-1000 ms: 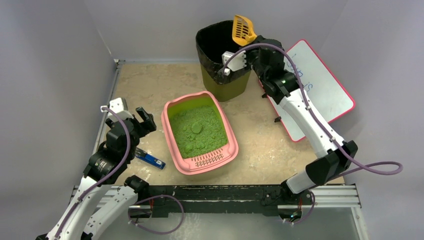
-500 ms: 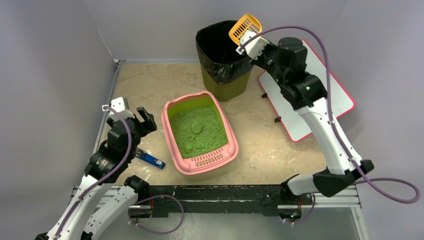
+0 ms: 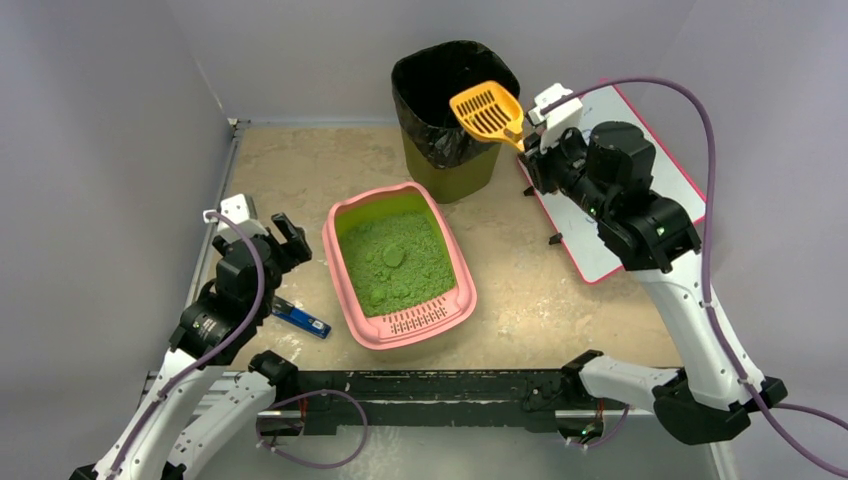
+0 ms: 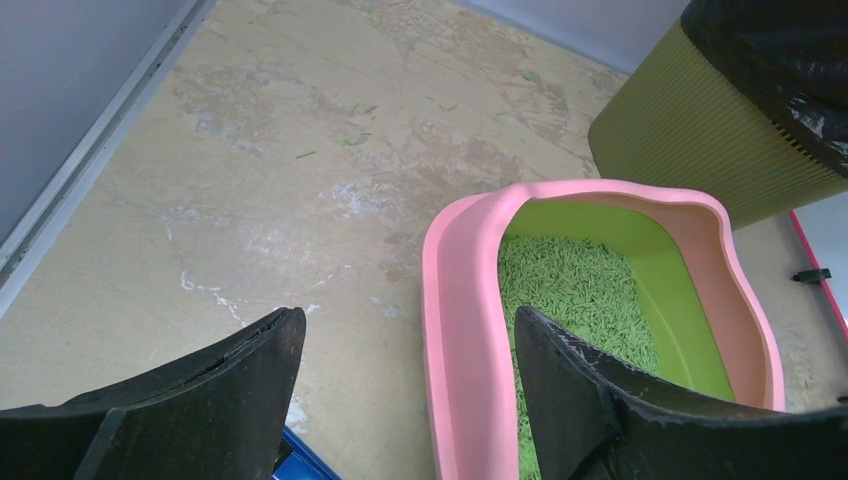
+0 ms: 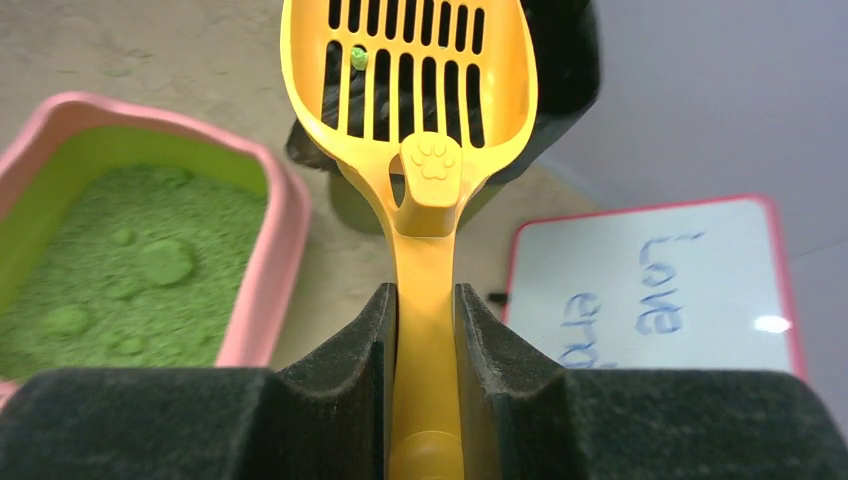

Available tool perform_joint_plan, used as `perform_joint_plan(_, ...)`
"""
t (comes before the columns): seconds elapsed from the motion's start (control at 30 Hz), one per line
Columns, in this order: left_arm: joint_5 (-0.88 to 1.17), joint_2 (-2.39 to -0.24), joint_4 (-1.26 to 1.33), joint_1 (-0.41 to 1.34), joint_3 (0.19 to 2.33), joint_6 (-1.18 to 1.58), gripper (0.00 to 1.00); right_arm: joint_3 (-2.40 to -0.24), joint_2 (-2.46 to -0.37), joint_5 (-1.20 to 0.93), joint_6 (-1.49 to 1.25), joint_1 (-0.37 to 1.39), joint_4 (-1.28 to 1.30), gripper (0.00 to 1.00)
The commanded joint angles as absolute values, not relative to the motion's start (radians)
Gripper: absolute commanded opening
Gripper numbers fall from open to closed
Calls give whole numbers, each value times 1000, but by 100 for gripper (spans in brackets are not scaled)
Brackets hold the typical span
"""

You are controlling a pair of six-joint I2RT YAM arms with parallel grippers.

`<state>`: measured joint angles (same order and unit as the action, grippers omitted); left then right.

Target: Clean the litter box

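Observation:
The pink litter box [image 3: 334,262] sits mid-table, filled with green litter with a few round lumps [image 3: 393,257]. Its left rim [image 4: 460,330] runs up between my left fingers. My left gripper [image 3: 285,234] hovers open at the box's left side [image 4: 408,315], holding nothing. My right gripper [image 3: 526,146] is raised by the bin and shut on the handle of an orange slotted scoop [image 3: 487,110]. In the right wrist view the scoop [image 5: 420,90] points away from the gripper [image 5: 425,300], with one green pellet [image 5: 358,57] on its slots.
An olive bin with a black bag [image 3: 450,110] stands behind the box, partly under the scoop. A pink-framed whiteboard [image 3: 640,190] lies at the right. A blue object [image 3: 300,320] lies on the table by the left arm.
The right arm swung the scoop from upright at the bin's back rim toward the front, to level over its right front edge. The left arm stayed put.

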<state>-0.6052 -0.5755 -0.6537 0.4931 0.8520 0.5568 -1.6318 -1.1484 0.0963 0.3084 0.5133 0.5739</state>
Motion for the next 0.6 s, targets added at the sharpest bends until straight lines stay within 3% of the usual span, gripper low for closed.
perform_joint_plan(0.0,-652,-550,-635,491,857,569,76,-1591,-1111,49,52,526,677,0)
perform_joint_plan(0.2,-677,-562,-641,491,858,577,76,-1503,-1063,-69,-82,559,692,0)
perform_joint_plan(0.57,-704,-641,-661,491,876,605,71,-1357,-1064,-83,-131,756,639,0)
